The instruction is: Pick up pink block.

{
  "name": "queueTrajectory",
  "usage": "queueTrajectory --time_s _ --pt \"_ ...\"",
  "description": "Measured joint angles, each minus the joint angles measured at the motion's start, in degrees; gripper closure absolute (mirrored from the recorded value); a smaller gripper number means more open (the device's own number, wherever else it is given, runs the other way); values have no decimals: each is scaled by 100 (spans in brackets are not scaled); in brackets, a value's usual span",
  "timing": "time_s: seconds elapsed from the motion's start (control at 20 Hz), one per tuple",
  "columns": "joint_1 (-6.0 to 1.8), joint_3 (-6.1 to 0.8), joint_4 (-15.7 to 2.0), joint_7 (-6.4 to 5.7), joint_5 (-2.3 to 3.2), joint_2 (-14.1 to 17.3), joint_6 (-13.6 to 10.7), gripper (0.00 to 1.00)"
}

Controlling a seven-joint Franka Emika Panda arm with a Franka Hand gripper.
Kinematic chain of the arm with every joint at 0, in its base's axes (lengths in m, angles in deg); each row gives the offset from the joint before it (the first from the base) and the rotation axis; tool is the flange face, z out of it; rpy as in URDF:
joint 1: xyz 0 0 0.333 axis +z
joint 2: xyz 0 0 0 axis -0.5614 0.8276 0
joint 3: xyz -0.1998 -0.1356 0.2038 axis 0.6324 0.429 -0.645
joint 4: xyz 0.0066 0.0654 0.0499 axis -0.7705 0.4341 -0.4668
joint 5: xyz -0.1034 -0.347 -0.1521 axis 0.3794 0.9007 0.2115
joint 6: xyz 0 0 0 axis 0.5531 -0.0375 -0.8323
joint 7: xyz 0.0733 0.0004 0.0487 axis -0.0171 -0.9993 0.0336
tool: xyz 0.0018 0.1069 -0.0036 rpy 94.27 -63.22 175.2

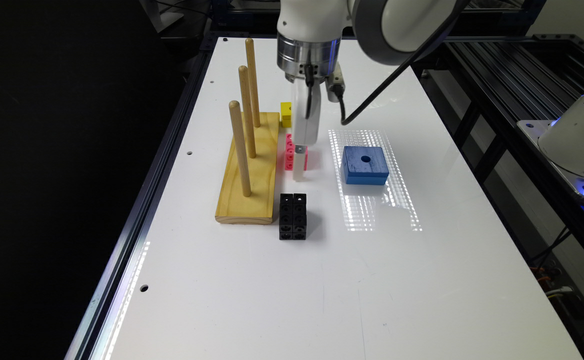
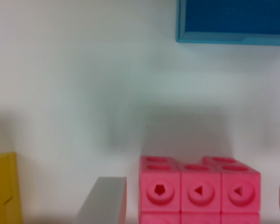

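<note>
Two risks to guard against from this pose.

1. Off-centre closure. Read the gripper [image 2: 193, 205] as open. Note one grey finger [image 2: 102, 200] standing apart from one end of the pink block [image 2: 198, 191], and the other finger barely in frame past the opposite end. Judge the two gaps as unequal, and so expect a shove or twist of the block as the jaws close.
2. Side contact. Mind the wooden peg base [image 1: 249, 175] just beside the block. Expect a skewed block to ride against its edge and slip on the lift.

Locate the pink block [image 1: 289, 152] on the white table [image 1: 322, 275], just to the exterior view's right of the peg base. Find it nearer than the yellow cube [image 1: 285, 114], farther than the black block [image 1: 292, 216], and well apart to the left of the blue block [image 1: 365, 165].

Take the block as lying between the fingers of the lowered gripper [image 1: 299, 167], straddled but not yet clamped. Cannot tell whether the fingertips touch the table.
</note>
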Motion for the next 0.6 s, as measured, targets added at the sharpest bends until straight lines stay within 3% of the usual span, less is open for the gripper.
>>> queueTrajectory --time_s 0.2,0.25,0.6 --pt "0 0 -19 0 0 17 3 0" --pt "-1 0 -19 0 0 17 3 100" --pt "-1 0 -19 0 0 17 3 100"
